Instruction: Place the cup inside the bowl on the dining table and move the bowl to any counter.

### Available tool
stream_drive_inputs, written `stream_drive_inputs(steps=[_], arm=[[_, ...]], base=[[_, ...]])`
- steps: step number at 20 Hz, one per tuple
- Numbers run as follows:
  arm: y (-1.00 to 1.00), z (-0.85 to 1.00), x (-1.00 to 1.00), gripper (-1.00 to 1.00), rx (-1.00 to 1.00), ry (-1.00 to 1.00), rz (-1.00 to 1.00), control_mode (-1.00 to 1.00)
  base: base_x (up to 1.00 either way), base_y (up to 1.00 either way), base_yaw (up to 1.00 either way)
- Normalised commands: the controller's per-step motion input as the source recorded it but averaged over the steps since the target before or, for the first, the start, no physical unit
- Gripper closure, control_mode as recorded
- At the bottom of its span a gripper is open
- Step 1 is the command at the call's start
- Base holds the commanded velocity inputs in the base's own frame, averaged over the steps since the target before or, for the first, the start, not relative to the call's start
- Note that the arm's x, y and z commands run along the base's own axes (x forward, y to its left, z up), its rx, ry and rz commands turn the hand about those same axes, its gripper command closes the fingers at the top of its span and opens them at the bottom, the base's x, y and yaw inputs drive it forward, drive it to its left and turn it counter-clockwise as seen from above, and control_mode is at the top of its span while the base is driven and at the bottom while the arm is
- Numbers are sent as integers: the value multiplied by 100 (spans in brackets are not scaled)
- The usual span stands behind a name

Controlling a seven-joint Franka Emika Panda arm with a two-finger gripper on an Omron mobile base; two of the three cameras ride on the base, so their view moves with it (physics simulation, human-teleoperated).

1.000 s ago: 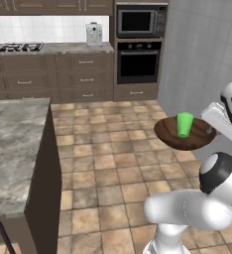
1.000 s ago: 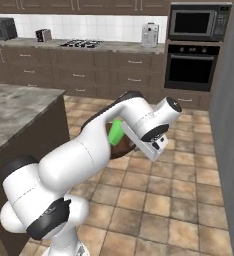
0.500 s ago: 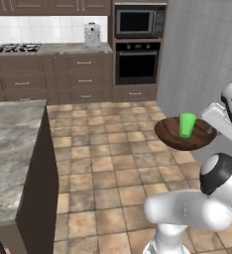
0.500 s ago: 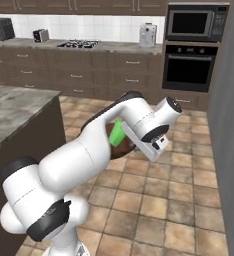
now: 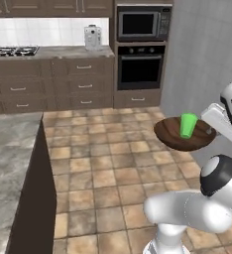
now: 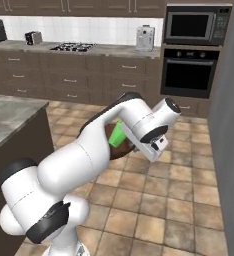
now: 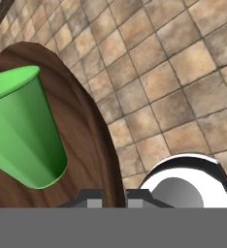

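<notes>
Tool (image 7: 114, 193) clamped on the bowl (image 5: 184, 135) rim: fingertips sit either side of the wooden edge at the bottom of the hand view, narrow gap, rim between them. Bowl held in the air over the tile floor (image 5: 103, 163), roughly level, right of the marble table (image 5: 9, 149) and well apart from it.

Cup (image 5: 188, 125) stands upright inside the bowl, base on the wood, near the middle. In the hand view the cup (image 7: 23, 131) fills the left side, mouth pointing up-left, bowl (image 7: 93, 140) wall curving beside it.

Right base view: arm covers most of the bowl; just a green sliver of cup (image 6: 116, 136) and a dark bit of bowl (image 6: 123, 148) show past the forearm. Tool itself shows there below the wrist.

Far table (image 5: 48, 52) with the hob (image 5: 11, 50) runs along the back wall, beyond the floor. Marble table cut off at left edge.
</notes>
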Motion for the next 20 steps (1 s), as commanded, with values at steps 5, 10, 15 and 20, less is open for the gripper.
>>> stream_drive_inputs(steps=[5,10,15,20], arm=[[0,0,0,100,0,0,0,100],[0,0,0,100,0,0,0,100],[0,0,0,100,0,0,0,100],[0,0,0,100,0,0,0,100]], base=[[89,-32,0],[89,-28,0],[95,-21,0],[93,-12,0]])
